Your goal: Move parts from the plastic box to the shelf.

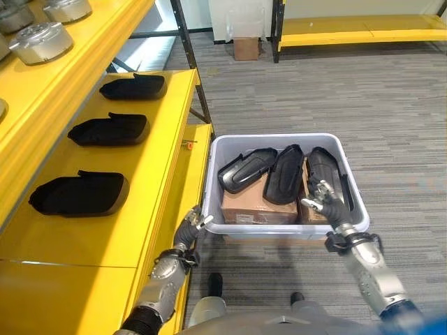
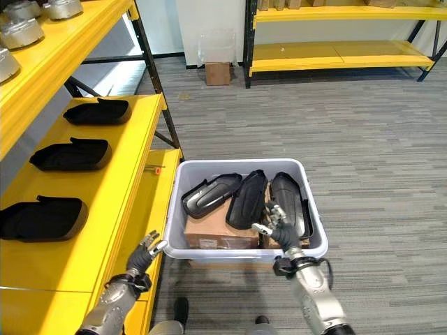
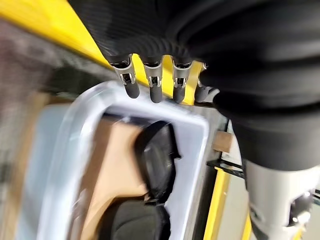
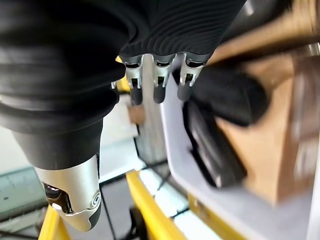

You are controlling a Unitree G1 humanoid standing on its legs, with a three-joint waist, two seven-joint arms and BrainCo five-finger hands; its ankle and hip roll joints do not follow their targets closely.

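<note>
Now right hand (image 1: 325,199) over parts (image 1: 286,173) in plastic box (image 1: 230,142)

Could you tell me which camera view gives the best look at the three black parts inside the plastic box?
The left eye view: all three black parts lie side by side on cardboard boxes inside the plastic box. The right eye view shows them too, the right hand overlapping one in both. Each wrist view catches just two, partly and blurred.

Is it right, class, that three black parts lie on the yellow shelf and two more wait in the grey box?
Not quite. The left eye view shows three black parts in the box, not two: one, another and a third. Three parts do lie on the shelf.
</note>
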